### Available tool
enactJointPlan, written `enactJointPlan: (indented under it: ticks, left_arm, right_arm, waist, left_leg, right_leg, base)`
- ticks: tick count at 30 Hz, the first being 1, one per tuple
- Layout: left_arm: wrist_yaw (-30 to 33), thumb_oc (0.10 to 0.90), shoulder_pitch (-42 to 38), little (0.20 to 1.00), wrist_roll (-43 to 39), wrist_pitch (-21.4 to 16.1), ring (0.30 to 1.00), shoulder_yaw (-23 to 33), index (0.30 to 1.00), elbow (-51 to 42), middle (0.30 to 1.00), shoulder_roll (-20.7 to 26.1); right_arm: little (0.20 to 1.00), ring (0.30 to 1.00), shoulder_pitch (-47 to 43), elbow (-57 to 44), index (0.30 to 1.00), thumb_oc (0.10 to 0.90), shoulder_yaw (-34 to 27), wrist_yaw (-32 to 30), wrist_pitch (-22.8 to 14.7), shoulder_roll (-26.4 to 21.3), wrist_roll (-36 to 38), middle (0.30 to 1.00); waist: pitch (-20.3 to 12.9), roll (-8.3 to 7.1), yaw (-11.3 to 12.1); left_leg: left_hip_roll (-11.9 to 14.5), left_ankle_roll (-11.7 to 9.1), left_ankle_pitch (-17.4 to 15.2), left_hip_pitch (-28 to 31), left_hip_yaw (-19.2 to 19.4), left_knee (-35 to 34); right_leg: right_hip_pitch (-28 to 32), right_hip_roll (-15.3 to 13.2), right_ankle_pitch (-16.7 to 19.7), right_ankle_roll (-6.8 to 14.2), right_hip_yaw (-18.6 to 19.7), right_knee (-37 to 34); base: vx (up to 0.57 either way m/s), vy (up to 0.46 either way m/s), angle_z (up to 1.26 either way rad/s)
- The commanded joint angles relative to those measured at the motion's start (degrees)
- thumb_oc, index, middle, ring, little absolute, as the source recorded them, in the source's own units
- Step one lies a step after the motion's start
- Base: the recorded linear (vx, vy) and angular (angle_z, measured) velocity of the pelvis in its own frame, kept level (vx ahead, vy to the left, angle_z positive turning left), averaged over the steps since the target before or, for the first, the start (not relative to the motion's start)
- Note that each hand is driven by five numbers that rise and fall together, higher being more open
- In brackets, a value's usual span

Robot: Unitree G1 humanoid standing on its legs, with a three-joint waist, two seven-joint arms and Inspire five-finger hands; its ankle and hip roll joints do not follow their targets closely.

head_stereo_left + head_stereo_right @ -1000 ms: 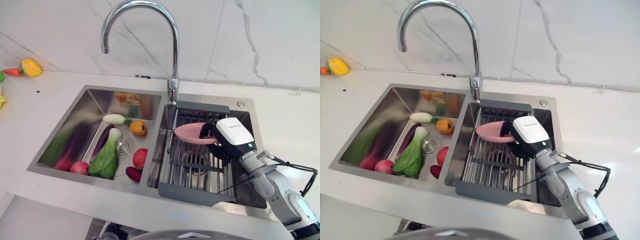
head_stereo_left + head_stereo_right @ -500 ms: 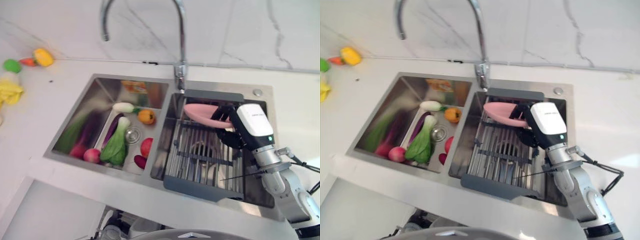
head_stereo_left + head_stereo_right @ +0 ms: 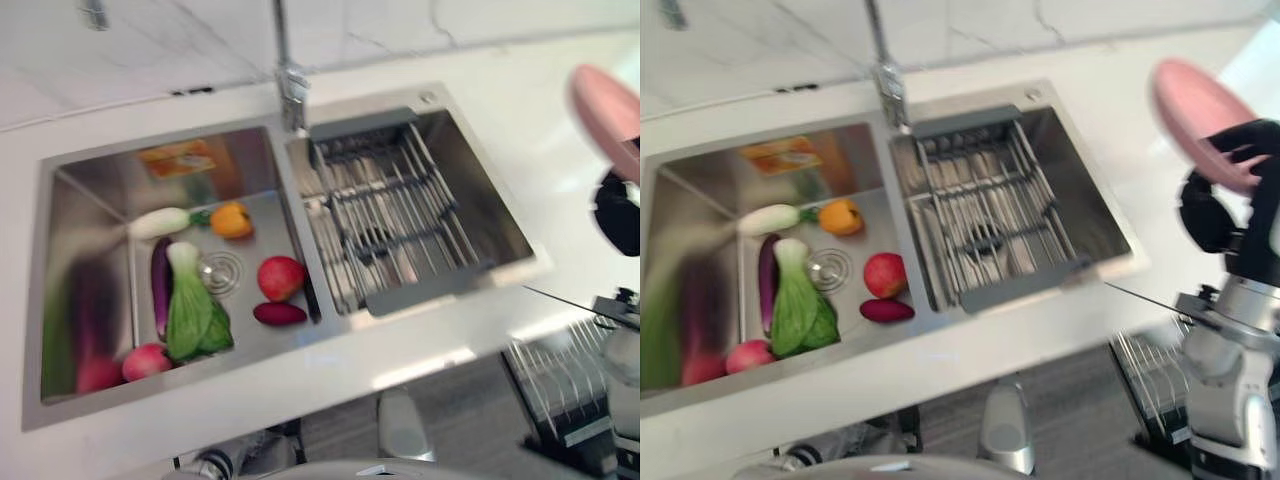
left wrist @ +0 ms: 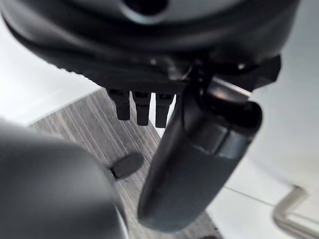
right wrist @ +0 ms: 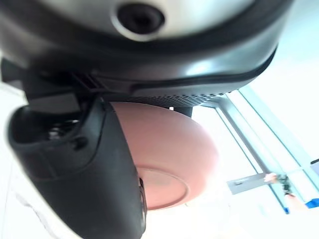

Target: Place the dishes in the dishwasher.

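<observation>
One plate (image 3: pixel 1202 118) – pink – is clamped in my right hand (image 3: pixel 1252 165), now lifted out of the sink rack (image 3: pixel 985 220) to the far right; dishwasher rack (image 3: pixel 1152 372) sits below, so lowering comes next. Left hand (image 4: pixel 199 149) hangs relaxed.

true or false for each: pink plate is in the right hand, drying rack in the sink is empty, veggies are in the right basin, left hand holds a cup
1. The pink plate is held in the right hand. True.
2. The drying rack in the sink has no dishes on it. True.
3. The vegetables lie in the right basin. False: they lie in the left basin.
4. The left hand holds a cup. False: it holds nothing, above the floor.
</observation>
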Motion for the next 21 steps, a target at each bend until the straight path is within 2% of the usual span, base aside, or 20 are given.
enactJointPlan:
  ticks: [1, 2, 3, 4, 5, 6, 7, 10, 14, 21]
  left_arm:
    - [4.7, 0.800, 4.5, 0.900, 6.3, -2.3, 0.900, -4.2, 0.900, -0.6, 0.900, 4.8]
    - [4.1, 0.800, 4.2, 0.900, 6.1, -2.4, 0.900, -4.7, 0.900, -1.4, 0.900, 4.4]
    - [4.1, 0.800, 4.2, 0.900, 6.1, -2.4, 0.900, -4.8, 0.900, -1.5, 0.900, 4.4]
    - [3.9, 0.800, 4.2, 0.900, 5.8, -2.4, 0.900, -4.8, 0.900, -1.6, 0.900, 4.3]
    - [3.9, 0.800, 4.4, 0.900, 5.6, -2.4, 0.900, -4.7, 0.900, -1.8, 0.900, 4.1]
    - [4.2, 0.800, 4.4, 0.900, 5.2, -2.5, 0.900, -4.3, 0.900, -1.9, 0.900, 3.8]
    - [4.2, 0.800, 4.6, 0.900, 4.6, -2.6, 0.900, -3.8, 0.900, -1.4, 0.900, 3.3]
    - [4.3, 0.800, 5.3, 0.900, 3.3, -2.6, 0.900, -2.7, 0.900, -1.3, 0.900, 2.2]
    - [4.2, 0.800, 6.0, 0.900, 3.2, -2.7, 0.900, -2.9, 0.900, -1.8, 0.900, 1.9]
    - [3.8, 0.800, 7.4, 0.900, 3.6, -2.1, 0.900, -3.5, 0.900, -0.6, 0.900, 0.6]
  right_arm:
    - [0.300, 0.300, -1.6, -2.1, 0.300, 0.400, -6.4, -2.7, 3.4, -7.1, -3.3, 0.300]
    - [0.300, 0.300, 0.3, -0.5, 0.300, 0.400, -8.1, -2.0, 4.9, -7.1, -4.2, 0.300]
    - [0.300, 0.300, 0.4, -0.6, 0.300, 0.400, -8.2, -1.9, 4.9, -7.0, -4.2, 0.300]
    - [0.300, 0.300, 0.7, 0.0, 0.300, 0.400, -8.5, -1.8, 5.6, -6.6, -4.5, 0.300]
    - [0.300, 0.300, 0.5, 0.8, 0.300, 0.400, -8.4, -2.3, 6.4, -6.3, -4.9, 0.300]
    - [0.300, 0.300, 0.5, 1.0, 0.300, 0.400, -7.7, -1.7, 6.5, -6.0, -4.9, 0.300]
    - [0.300, 0.300, 0.8, 0.8, 0.300, 0.400, -7.4, -1.7, 6.9, -6.4, -6.8, 0.300]
    - [0.300, 0.300, 0.8, 1.8, 0.300, 0.400, -6.9, -2.2, 7.7, -8.0, -8.1, 0.300]
    - [0.300, 0.300, 1.0, 4.3, 0.300, 0.400, -6.5, -1.7, 8.3, -8.7, -7.5, 0.300]
    - [0.300, 0.300, 4.2, 7.5, 0.300, 0.400, -6.3, -1.1, 8.6, -6.7, -6.1, 0.300]
  waist:
    - [-3.6, 0.73, 0.9]
    - [-4.3, 1.29, 1.2]
    - [-4.3, 1.27, 1.3]
    - [-5.1, 1.35, 1.8]
    - [-6.0, 0.65, 2.8]
    - [-6.6, 0.01, 3.7]
    - [-7.7, -0.03, 3.8]
    - [-8.4, 0.70, 3.9]
    - [-7.8, 1.15, 4.1]
    - [-6.2, 3.25, 3.4]
  left_leg:
    - [2.7, -1.4, -5.1, 1.2, -3.4, 3.1]
    - [2.8, -0.6, -4.6, -0.4, -3.6, 3.7]
    - [2.8, -0.7, -4.3, -0.7, -3.4, 3.8]
    - [2.7, -0.6, -4.1, -1.4, -3.4, 4.0]
    - [1.9, -0.9, -4.3, -2.2, -2.8, 4.0]
    - [1.5, -1.1, -3.9, -2.8, -2.4, 4.0]
    - [1.6, -1.4, -3.8, -2.6, -1.8, 3.9]
    - [2.3, -2.1, -3.7, -2.0, -0.7, 3.6]
    - [3.3, -3.1, -2.5, -1.8, -1.2, 3.2]
    - [4.8, -5.1, 0.1, -2.1, -3.7, 2.3]
  right_leg:
    - [4.8, 5.0, -10.7, -0.6, 7.4, 7.2]
    - [6.4, 6.7, -14.9, -1.2, 12.1, 12.9]
    - [6.1, 6.8, -14.6, -1.3, 12.3, 13.0]
    - [7.7, 7.0, -16.2, -1.6, 12.9, 12.8]
    - [11.6, 5.8, -16.3, -1.6, 11.9, 7.6]
    - [13.1, 5.2, -15.5, -1.7, 10.9, 2.2]
    - [14.1, 4.9, -14.4, -1.6, 11.4, -2.7]
    - [15.9, 5.1, -11.9, -1.0, 10.9, -8.9]
    - [16.9, 5.6, -11.9, -1.7, 11.6, -9.6]
    - [17.9, 7.0, -13.1, -3.4, 8.8, -10.0]
  base:
    - [-0.19, 0.082, -0.44]
    - [-0.18, 0.081, -0.14]
    - [-0.17, 0.037, -0.08]
    - [-0.11, -0.040, -0.17]
    - [-0.14, -0.077, -0.23]
    - [-0.08, -0.125, -0.38]
    - [-0.02, -0.119, -0.82]
    - [-0.01, -0.107, -0.65]
    - [-0.02, -0.096, -0.15]
    - [-0.02, -0.074, 0.22]
